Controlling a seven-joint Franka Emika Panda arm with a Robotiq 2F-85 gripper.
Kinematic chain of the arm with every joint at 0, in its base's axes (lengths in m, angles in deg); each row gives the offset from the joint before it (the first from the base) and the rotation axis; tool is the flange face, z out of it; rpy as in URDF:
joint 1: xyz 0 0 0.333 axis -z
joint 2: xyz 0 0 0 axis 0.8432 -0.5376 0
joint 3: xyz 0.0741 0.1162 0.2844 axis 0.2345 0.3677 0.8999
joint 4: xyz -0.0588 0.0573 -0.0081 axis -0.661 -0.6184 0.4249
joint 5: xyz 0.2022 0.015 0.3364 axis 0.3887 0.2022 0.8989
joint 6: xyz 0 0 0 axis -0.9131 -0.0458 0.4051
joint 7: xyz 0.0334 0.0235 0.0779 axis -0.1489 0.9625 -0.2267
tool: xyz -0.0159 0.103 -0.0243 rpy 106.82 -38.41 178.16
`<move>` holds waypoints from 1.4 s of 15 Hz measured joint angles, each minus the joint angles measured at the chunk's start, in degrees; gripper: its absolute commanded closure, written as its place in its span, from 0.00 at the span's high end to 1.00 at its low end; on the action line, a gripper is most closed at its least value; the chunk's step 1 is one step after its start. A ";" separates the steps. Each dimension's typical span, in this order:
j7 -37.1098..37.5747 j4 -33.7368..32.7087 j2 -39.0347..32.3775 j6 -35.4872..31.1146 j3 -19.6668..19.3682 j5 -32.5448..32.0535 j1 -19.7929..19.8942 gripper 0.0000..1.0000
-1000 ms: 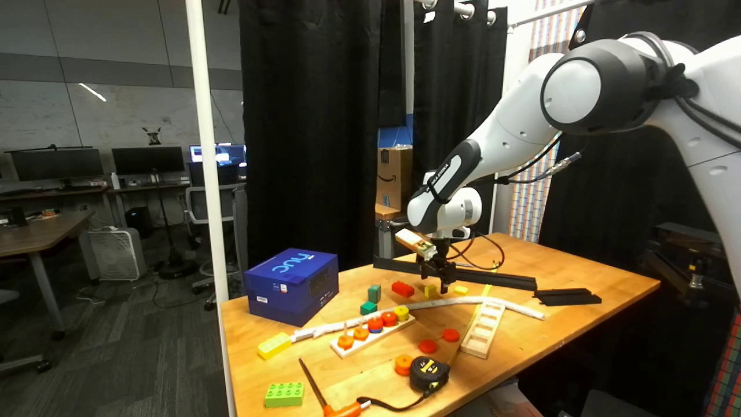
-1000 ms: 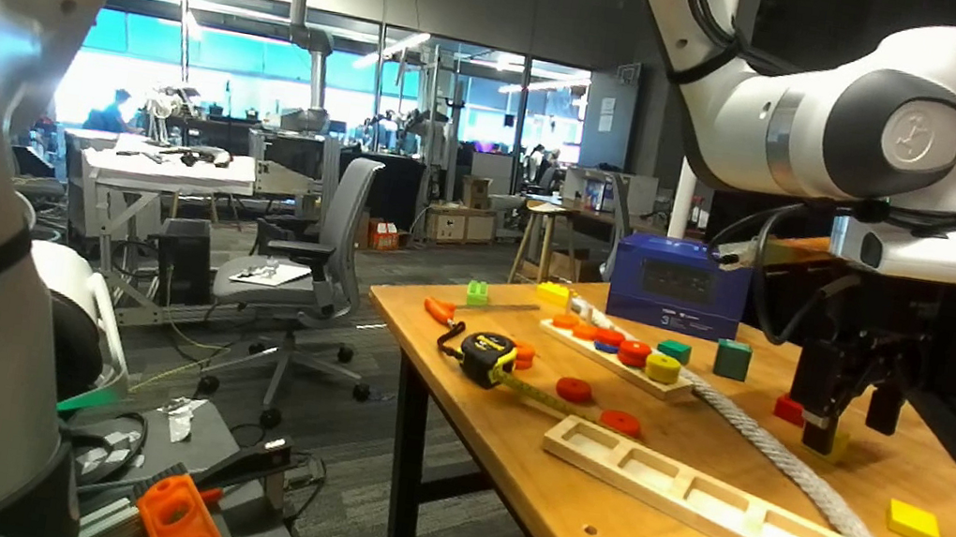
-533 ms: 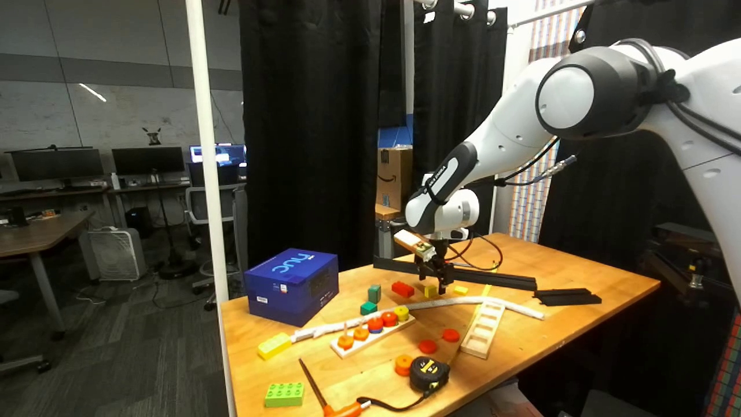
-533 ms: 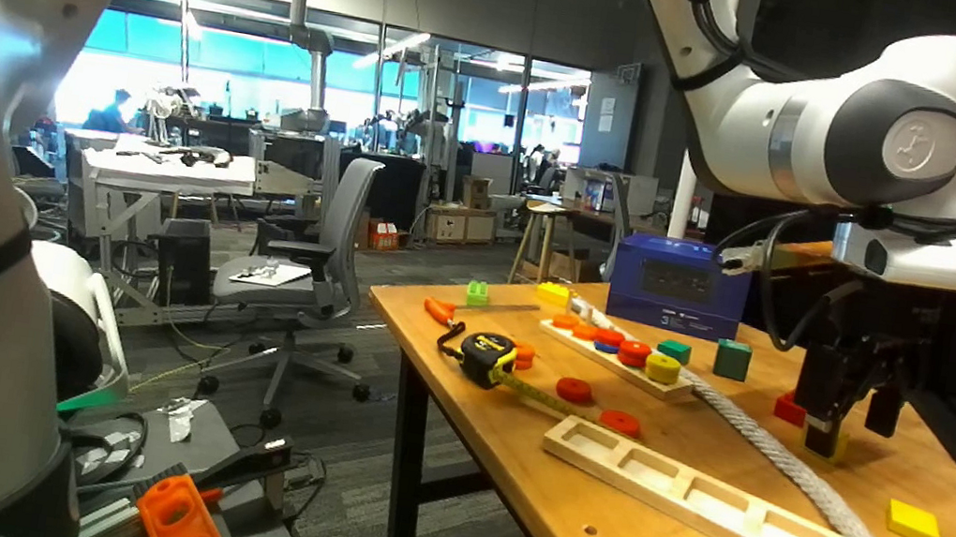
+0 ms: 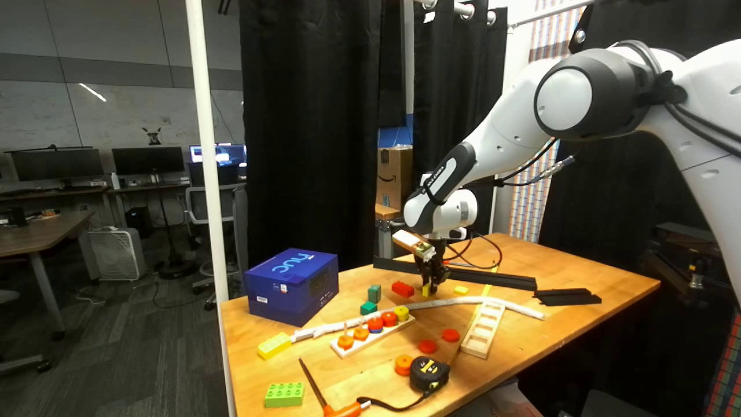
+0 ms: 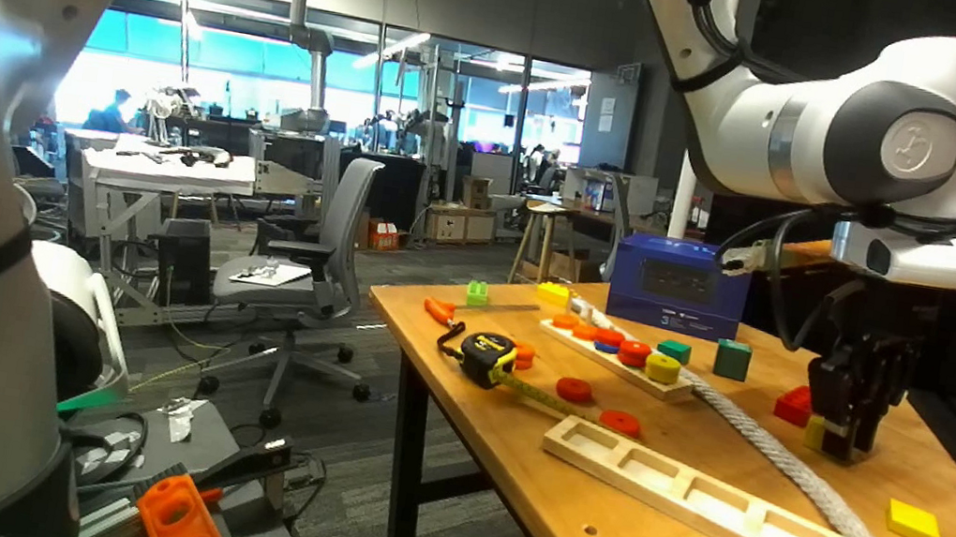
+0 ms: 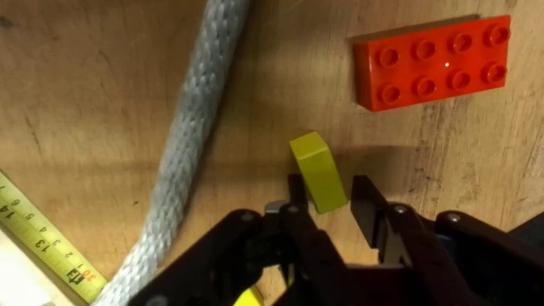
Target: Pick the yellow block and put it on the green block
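Note:
In the wrist view the yellow block (image 7: 323, 178) stands between the fingertips of my gripper (image 7: 328, 189), turned at a slant to them. The left finger (image 7: 297, 191) is against or very near its side. A narrow gap shows between the block and the right finger (image 7: 365, 199), so the jaws are partly closed but not tight. In both exterior views the gripper (image 6: 845, 447) is down at the table, hiding most of the yellow block (image 6: 813, 433). Two plain green blocks stand nearby: a darker, upright green block (image 6: 732, 360) and a flatter green block (image 6: 674, 351).
A red studded brick (image 7: 433, 63) lies close to the gripper. A grey rope (image 7: 182, 123) runs along the other side. Another flat yellow piece (image 6: 914, 523), a wooden tray (image 6: 583, 453), a peg board (image 5: 353, 349), a tape measure (image 5: 429, 373) and a blue box (image 5: 292, 286) share the table.
The gripper has sunk slightly toward the table, and its fingers have moved much closer together around the yellow block. The green blocks have not moved.

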 measured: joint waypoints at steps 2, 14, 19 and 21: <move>-0.18 -0.13 -0.04 0.00 0.00 0.00 -0.04 0.10; -1.11 -0.20 3.03 -0.10 0.07 -0.16 -4.40 0.12; -1.11 1.23 7.81 -0.09 0.15 -1.62 -7.49 0.11; -1.19 2.12 9.23 -0.07 0.45 -2.06 -8.31 0.11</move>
